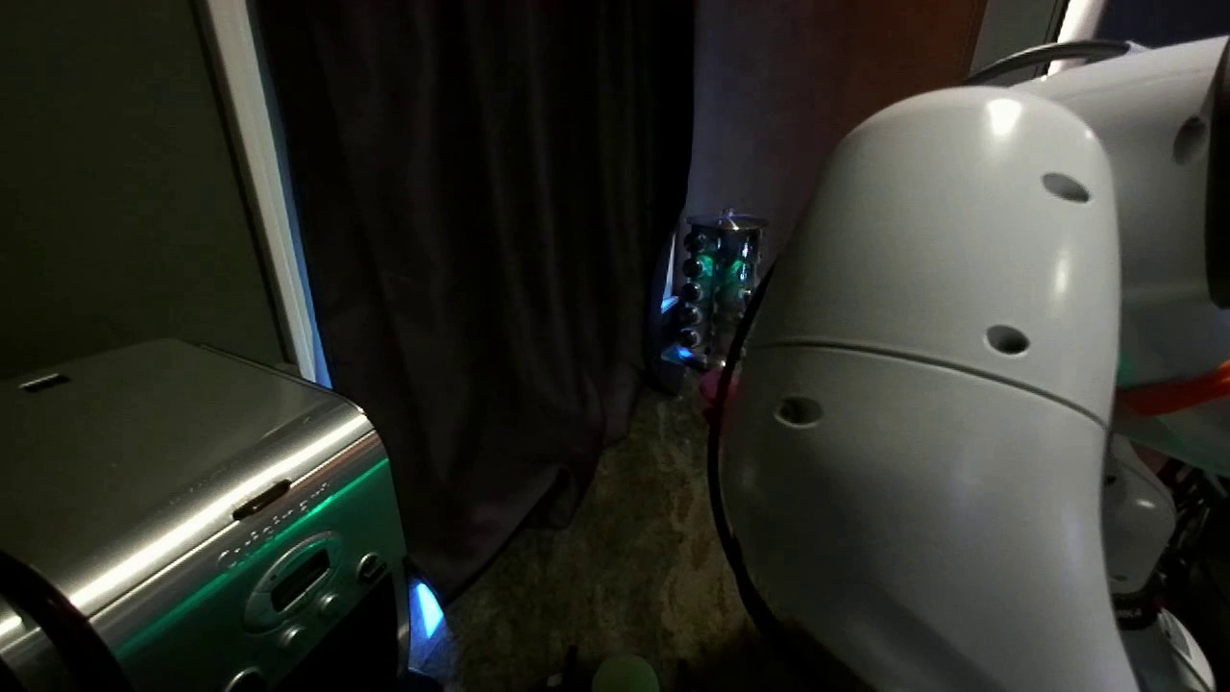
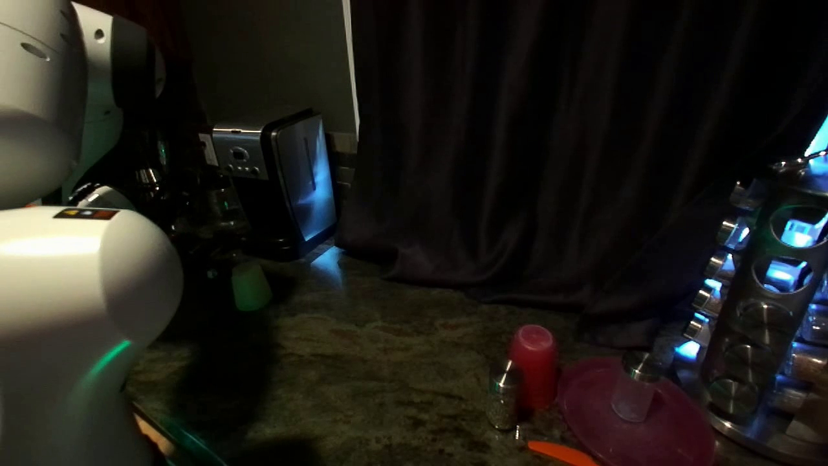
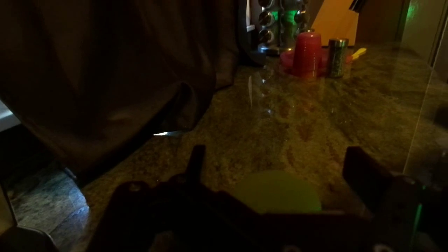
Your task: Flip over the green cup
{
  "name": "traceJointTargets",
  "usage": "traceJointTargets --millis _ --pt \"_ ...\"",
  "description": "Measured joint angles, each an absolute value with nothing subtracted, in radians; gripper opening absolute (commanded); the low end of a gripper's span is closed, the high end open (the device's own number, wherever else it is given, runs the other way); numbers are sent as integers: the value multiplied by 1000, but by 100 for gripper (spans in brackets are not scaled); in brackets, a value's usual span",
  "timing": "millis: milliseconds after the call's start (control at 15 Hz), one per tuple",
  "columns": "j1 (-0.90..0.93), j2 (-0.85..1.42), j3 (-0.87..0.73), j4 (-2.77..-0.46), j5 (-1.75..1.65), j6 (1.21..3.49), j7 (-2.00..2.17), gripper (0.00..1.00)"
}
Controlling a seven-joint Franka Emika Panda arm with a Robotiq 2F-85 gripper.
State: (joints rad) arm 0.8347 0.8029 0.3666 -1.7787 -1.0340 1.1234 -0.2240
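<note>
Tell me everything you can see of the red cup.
The red cup is plain and glossy, apparently translucent plastic, narrowing toward its closed base. It stands upside down on the mottled countertop, close to a metal-capped jar but apart from it. Whether it touches the pink plate is unclear; its inside is hidden.

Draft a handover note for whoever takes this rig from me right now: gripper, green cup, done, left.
Gripper: open, jaws spread, with the green cup showing between them in the wrist view and a gap on both sides.
Cup: apparently standing on the counter, near the coffee maker. Too dark to be sure which end is up.
Done: jaws lined up with the cup; no grip on it. A finished flip can't be confirmed.
Left: check which way up it is; if unflipped, probably grip, lift, turn, set down, release.
</note>
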Motion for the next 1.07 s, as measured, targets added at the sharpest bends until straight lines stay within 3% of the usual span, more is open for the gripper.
traceJointTargets --millis 1067 --pt "847 911 356 -1696 -1092 1043 -255 100"
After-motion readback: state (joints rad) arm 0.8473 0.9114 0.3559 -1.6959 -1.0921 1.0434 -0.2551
